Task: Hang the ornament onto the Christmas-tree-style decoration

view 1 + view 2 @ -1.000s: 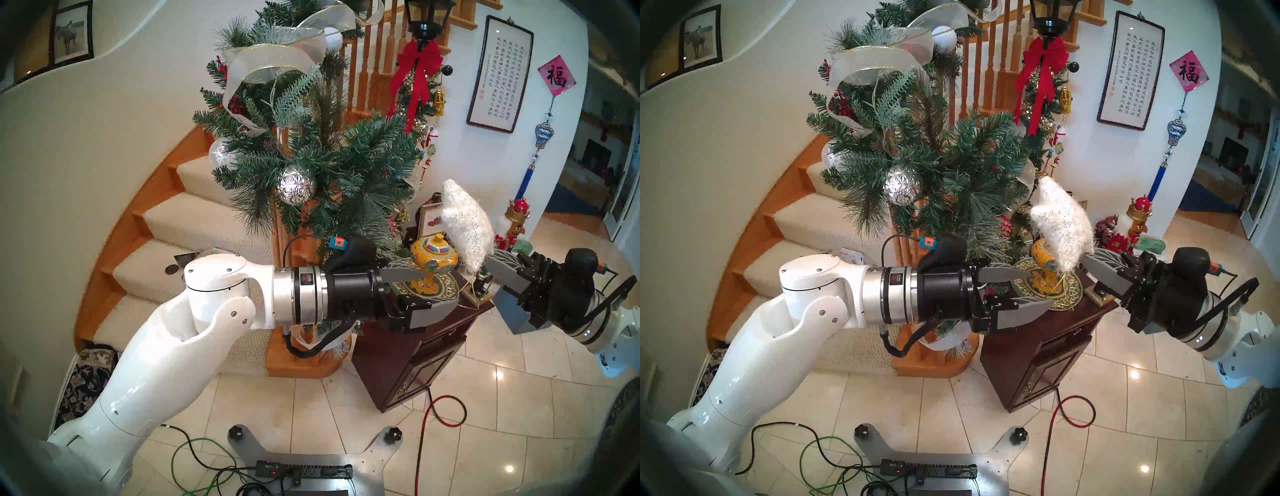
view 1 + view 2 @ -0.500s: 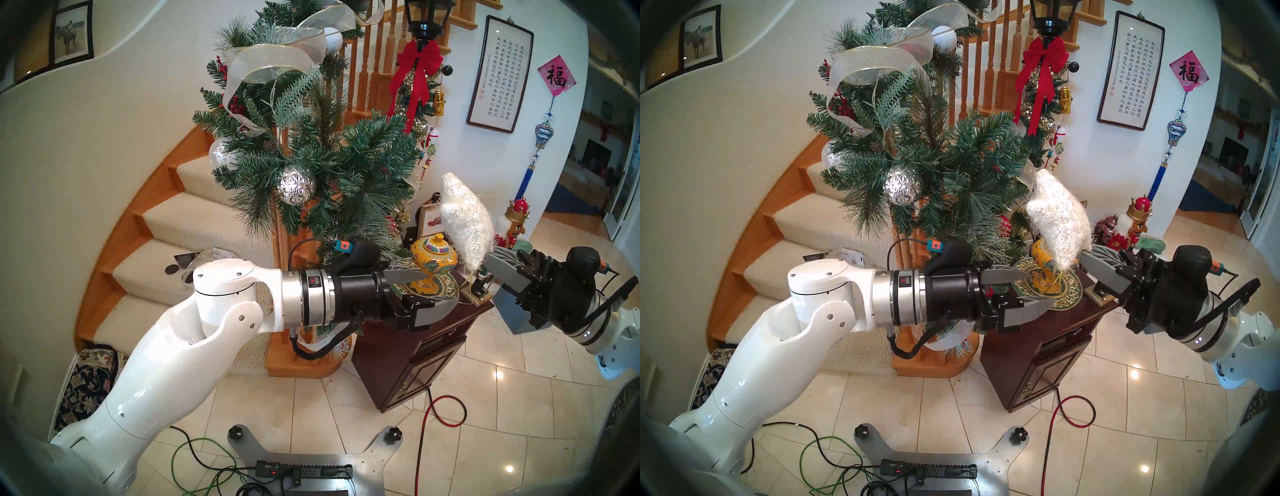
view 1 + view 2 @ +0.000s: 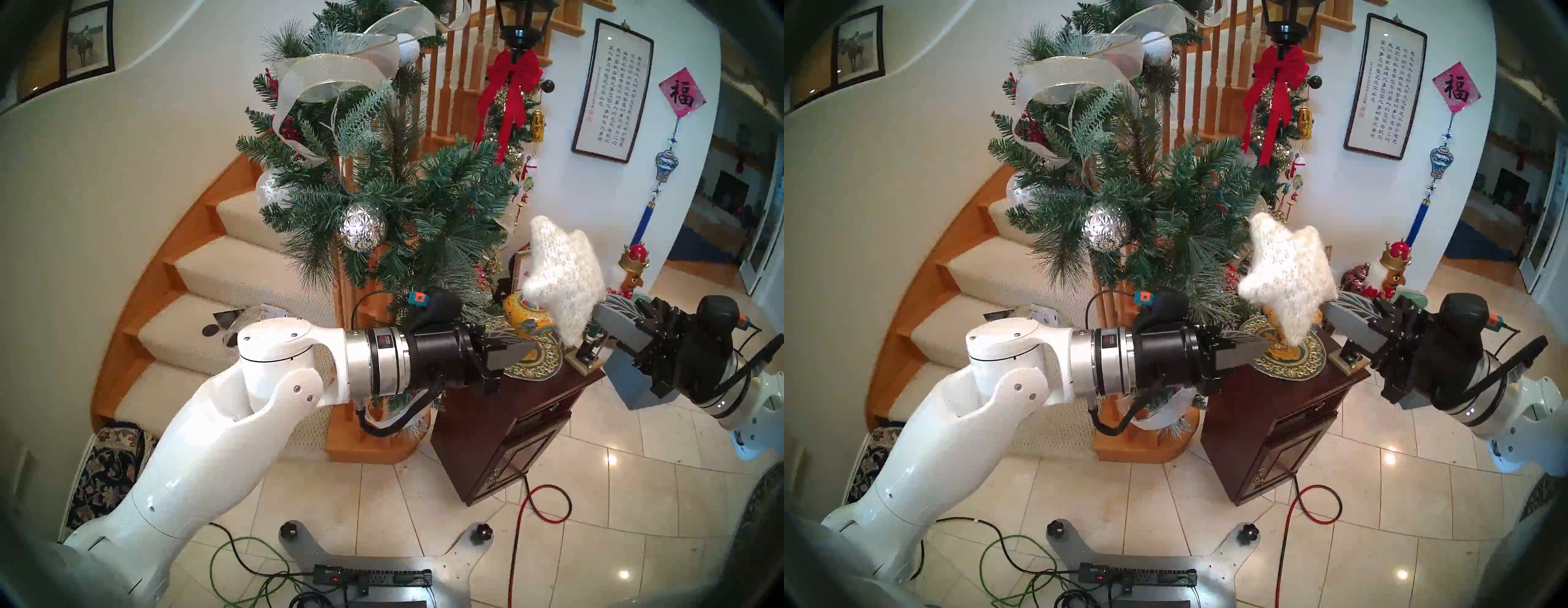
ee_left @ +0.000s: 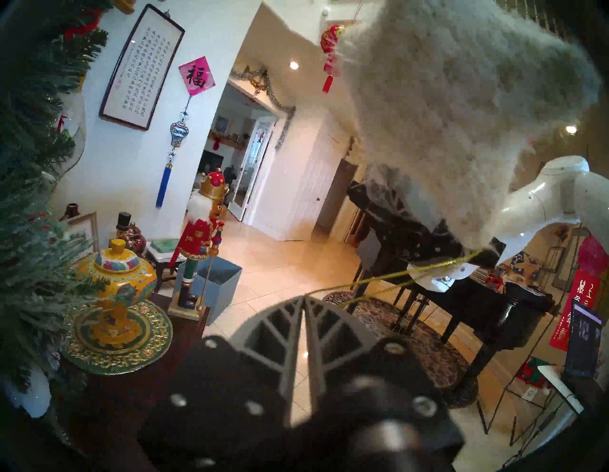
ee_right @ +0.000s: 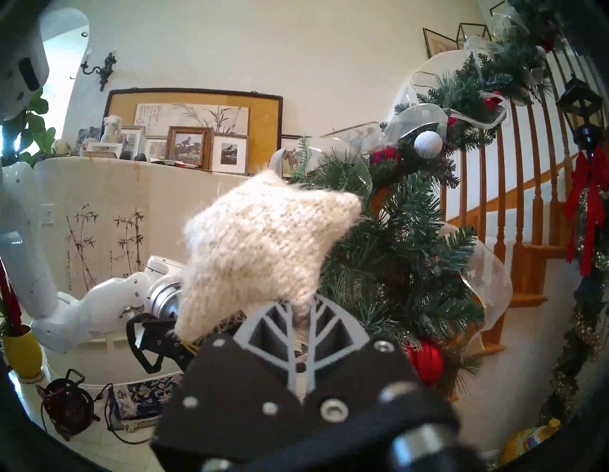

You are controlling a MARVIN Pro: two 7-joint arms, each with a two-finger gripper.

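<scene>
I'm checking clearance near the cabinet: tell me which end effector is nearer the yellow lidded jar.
Left. The left end effector sits right in front of the yellow lidded jar; the right end effector is farther right, shut on the star ornament.

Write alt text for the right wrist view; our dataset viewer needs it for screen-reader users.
The right gripper is shut on one point of a fuzzy white star, held up beside a green garland with sheer ribbon on a wooden stair rail. The left gripper reaches in under the star.
</scene>
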